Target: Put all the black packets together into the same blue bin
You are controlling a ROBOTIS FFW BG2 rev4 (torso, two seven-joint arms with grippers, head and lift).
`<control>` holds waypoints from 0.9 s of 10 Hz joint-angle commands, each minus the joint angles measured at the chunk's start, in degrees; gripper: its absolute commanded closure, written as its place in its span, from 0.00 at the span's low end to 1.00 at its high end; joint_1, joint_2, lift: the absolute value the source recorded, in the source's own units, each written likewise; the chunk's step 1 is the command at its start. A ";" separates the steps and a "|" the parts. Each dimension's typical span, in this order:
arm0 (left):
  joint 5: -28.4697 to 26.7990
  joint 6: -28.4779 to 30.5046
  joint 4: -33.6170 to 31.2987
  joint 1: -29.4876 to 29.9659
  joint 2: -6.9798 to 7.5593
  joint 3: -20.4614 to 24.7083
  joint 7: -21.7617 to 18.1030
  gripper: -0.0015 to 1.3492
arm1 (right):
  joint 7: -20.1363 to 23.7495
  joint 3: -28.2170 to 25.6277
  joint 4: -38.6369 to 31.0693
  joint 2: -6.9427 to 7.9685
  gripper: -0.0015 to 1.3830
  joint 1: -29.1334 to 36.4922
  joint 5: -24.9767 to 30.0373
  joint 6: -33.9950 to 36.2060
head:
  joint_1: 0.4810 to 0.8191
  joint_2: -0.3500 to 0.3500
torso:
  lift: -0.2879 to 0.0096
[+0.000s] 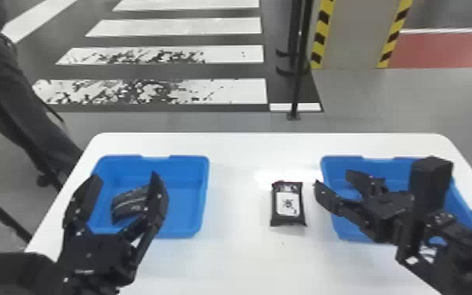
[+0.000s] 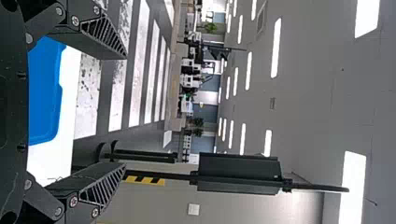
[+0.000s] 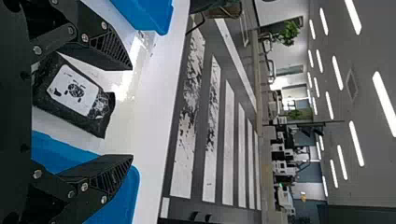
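One white worktop point(image 1: 235, 259) carries two open blue tubs: the left blue bin point(image 1: 204, 192) and the right blue bin point(image 1: 396, 176). The left hand point(image 1: 125, 176) is over the left bin, fingers spread and empty. The right hand point(image 1: 333, 177) is likewise open and empty, at the right bin's left side. One labelled black packet point(image 1: 288, 204) lies flat on the worktop between the bins, label up, just left of the right hand, which is the nearer; its long axis runs near to far, so a grip across its left and right edges appears suitable. A second black packet point(image 1: 129, 204) lies in the left bin, partly obscured by the left hand. The right arm obstructs much of the right bin; its full contents cannot be determined.
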 commanded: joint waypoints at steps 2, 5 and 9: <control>0.00 0.32 0.00 -0.14 0.00 -0.18 -0.01 0.17 | 0.00 6.24 4.64 -0.87 0.28 -8.34 -0.38 8.54 | 0.63 0.65 | 0.60; 0.00 0.46 0.28 -0.42 0.09 -0.64 -0.01 0.17 | 0.00 11.61 8.02 -1.67 0.28 -15.93 0.30 16.98 | 0.63 0.72 | 0.60; 0.00 0.60 0.56 -0.70 0.09 -0.87 -0.01 0.17 | -0.26 15.50 17.44 -2.11 0.24 -22.82 1.10 17.82 | 0.63 0.73 | 0.60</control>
